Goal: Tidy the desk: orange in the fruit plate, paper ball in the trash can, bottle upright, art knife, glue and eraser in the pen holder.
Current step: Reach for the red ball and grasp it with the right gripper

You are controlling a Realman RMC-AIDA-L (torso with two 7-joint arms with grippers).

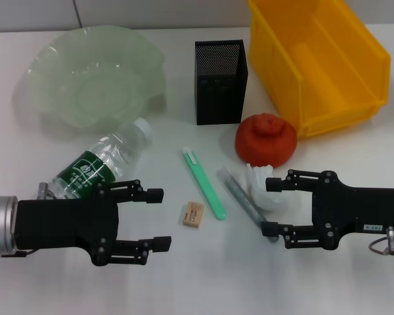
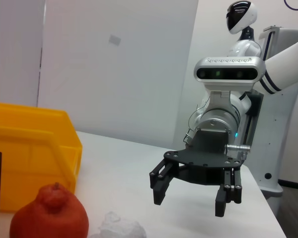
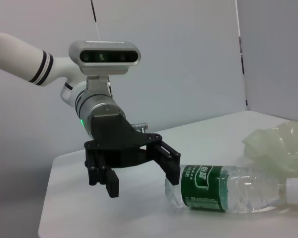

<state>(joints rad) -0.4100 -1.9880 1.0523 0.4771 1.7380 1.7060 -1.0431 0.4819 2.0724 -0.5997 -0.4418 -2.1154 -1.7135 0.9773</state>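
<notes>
above the desk, left gripper [image 1: 159, 219] hovers spread wide just beside the tipped-over bottle [image 1: 102, 165], right gripper [image 1: 272, 207] spread wide too, near the paper ball [image 1: 262, 187].

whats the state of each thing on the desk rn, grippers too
bottle: lying on its side, capped
orange: on the desk, not in the fruit plate
paper ball: on the desk
pen holder: upright
left gripper: fingers open, holding nothing
right gripper: fingers open, near paper ball

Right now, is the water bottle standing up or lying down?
Lying down. The water bottle rests on its side on the table, cap toward the green plate.
</notes>
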